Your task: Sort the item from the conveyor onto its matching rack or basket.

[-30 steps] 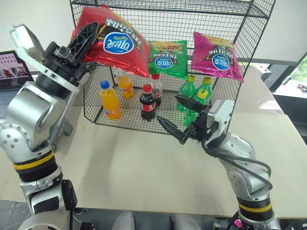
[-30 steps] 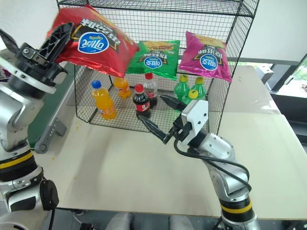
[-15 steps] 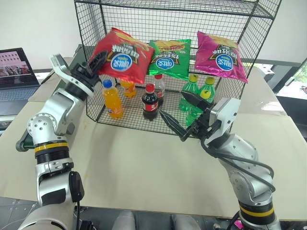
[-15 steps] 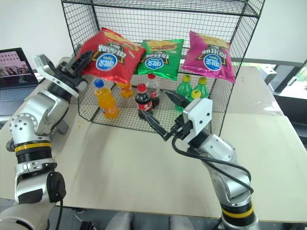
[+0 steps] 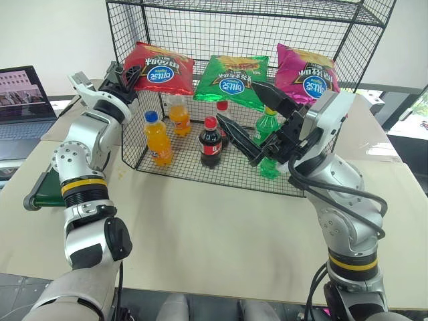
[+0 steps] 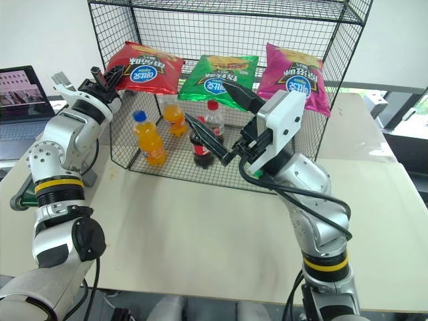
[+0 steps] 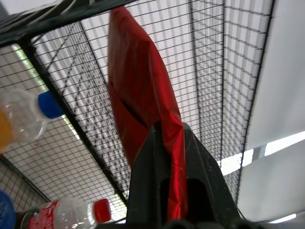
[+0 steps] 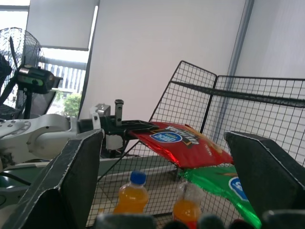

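Red crisp bag (image 5: pixel 158 72) is lying nearly flat at the left end of the rack's (image 5: pixel 348 40) upper shelf, beside the green crisp bag (image 5: pixel 234 77) and further along the magenta crisp bag (image 5: pixel 306 72). I am gripping its outer edge in my left pincer (image 5: pixel 126 75), clenched on the foil, with the bag's long axis running from the fingers into the cage. My right pincer (image 5: pixel 257 118) is hanging released and empty, in front of the bottles, so the right is the nearer one. The conveyor (image 5: pixel 48 187) is sitting low beside the worktop (image 5: pixel 200 221).
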Controlling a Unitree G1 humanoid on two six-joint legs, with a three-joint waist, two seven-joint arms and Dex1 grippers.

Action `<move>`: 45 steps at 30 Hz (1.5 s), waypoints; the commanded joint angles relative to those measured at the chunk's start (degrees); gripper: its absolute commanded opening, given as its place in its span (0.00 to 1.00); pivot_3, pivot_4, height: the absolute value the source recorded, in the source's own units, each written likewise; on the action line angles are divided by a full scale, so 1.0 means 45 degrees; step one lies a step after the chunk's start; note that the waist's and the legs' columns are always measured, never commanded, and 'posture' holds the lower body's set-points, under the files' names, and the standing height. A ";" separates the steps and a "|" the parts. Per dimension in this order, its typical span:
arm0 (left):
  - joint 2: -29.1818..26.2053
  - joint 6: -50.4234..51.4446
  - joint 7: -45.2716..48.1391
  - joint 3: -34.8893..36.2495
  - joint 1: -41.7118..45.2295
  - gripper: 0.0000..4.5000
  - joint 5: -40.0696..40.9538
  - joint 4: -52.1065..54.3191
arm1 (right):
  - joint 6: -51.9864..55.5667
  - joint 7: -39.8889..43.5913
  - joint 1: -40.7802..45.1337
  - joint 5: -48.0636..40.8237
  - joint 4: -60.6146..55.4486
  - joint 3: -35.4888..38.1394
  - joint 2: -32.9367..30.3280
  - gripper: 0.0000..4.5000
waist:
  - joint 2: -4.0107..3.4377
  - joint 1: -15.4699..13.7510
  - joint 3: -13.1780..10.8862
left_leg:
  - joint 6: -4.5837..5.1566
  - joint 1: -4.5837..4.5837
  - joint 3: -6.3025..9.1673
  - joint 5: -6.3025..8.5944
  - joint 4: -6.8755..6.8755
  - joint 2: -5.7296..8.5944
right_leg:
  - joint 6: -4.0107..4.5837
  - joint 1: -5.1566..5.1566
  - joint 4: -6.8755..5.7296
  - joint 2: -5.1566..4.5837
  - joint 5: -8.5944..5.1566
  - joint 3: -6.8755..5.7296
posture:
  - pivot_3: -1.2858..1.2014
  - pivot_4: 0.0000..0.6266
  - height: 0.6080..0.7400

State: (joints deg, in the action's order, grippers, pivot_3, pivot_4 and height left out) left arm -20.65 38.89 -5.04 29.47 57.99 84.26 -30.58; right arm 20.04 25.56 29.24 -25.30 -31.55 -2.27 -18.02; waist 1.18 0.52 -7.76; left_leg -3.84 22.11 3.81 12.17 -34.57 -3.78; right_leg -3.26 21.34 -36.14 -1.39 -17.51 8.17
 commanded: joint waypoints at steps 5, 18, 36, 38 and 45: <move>0.0035 -0.0068 0.0448 0.0243 0.1812 0.01 -0.1297 -0.1173 | -0.0139 -0.0235 -0.0279 0.0209 -0.0552 -0.0070 0.0098 1.00 | -0.0001 0.0056 0.0000 | -0.0002 0.0003 0.0007 -0.0001 -0.0005 0.0000 | 0.0000 0.0003 -0.0008 0.0003 0.0000 -0.0004 | 0.52 0.24 1.00; -0.0140 -0.0481 0.0885 0.1473 0.2706 0.28 -0.2974 -0.2670 | -0.0077 -0.0345 -0.0553 0.0380 -0.0691 -0.0073 0.0113 1.00 | -0.0001 0.0084 -0.0001 | -0.0004 0.0002 0.0008 -0.0003 0.0005 0.0002 | -0.0001 0.0005 -0.0007 0.0001 -0.0001 -0.0009 | 0.52 0.24 1.00; -0.1114 0.4035 -0.2027 0.1361 -0.5571 0.97 0.0370 0.8685 | -0.0404 0.0052 -0.3413 0.1453 -0.0545 -0.0416 -0.0846 1.00 | -0.0001 0.0057 -0.0001 | -0.0011 -0.0021 0.0022 -0.0003 -0.0013 -0.0002 | 0.0000 0.0003 -0.0087 -0.0005 0.0000 -0.0007 | 0.52 0.24 1.00; -0.1497 0.4184 -0.1755 0.0901 -0.7270 0.97 0.0049 1.0353 | -0.0541 -0.0265 -0.4091 0.1899 -0.0346 -0.0239 -0.0894 1.00 | -0.0001 0.0042 -0.0001 | -0.0013 -0.0020 0.0021 -0.0003 -0.0021 0.0007 | -0.0001 0.0001 -0.0083 -0.0013 -0.0001 -0.0008 | 0.52 0.24 1.00; -0.3088 0.1190 0.0447 -0.3312 -1.1815 0.97 -0.7651 1.2624 | -0.0967 -0.1421 -0.5616 0.2834 0.0502 0.0208 -0.0163 1.00 | -0.0007 0.0122 -0.0007 | -0.0048 -0.0070 0.0006 -0.0021 0.0011 0.0008 | 0.0020 -0.0008 -0.0071 -0.0007 -0.0013 0.0013 | 0.52 0.24 1.00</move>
State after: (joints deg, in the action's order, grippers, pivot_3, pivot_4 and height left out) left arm -32.74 49.89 -6.08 18.23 5.28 58.98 24.05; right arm 18.52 20.52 4.09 -13.45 -28.90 -2.23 -19.58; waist 1.15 1.07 -7.79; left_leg -4.13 21.82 3.84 12.03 -34.46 -3.76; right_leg -3.16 21.35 -36.43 -1.40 -17.58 8.22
